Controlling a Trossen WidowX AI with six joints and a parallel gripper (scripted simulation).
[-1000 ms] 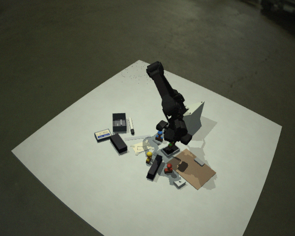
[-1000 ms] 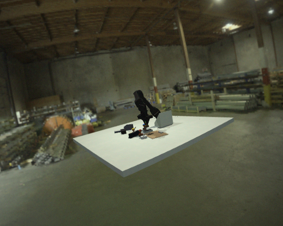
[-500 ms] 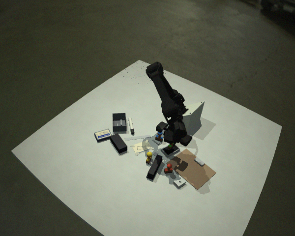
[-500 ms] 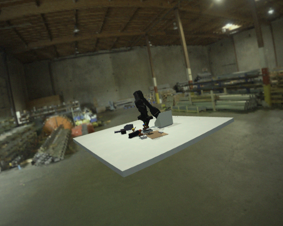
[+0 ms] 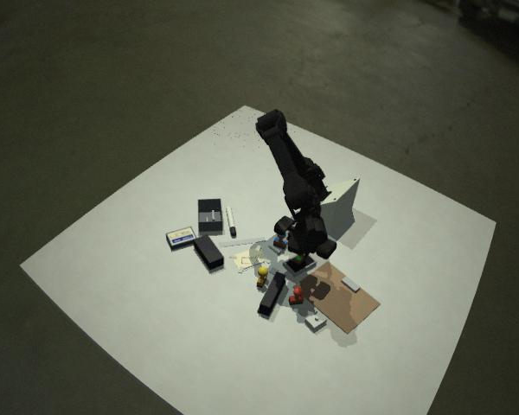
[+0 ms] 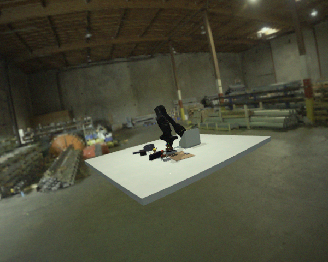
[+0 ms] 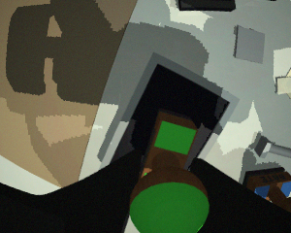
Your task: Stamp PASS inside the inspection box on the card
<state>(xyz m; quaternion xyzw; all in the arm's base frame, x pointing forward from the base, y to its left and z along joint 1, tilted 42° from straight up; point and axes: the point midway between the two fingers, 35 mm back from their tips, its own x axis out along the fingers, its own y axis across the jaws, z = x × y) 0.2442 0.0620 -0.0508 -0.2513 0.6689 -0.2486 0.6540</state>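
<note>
At pad, tool grips green stamp; lettering on blue stamp illegible

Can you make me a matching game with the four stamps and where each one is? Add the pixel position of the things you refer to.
Things:
1. green stamp (image 5: 299, 258) (image 7: 170, 206)
2. red stamp (image 5: 297, 296)
3. yellow stamp (image 5: 262, 276)
4. blue stamp (image 5: 279, 240) (image 7: 272, 189)

Places:
A. between the black bar (image 5: 272, 295) and the brown board (image 5: 351, 305)
B. in the gripper (image 7: 165, 163), at the ink pad (image 5: 293, 265) (image 7: 177, 87)
C. on the bench, away from the black bar
D. beside the black bar, on the card's (image 5: 241, 263) side

Right pairs: 1-B, 2-A, 3-D, 4-C
</note>
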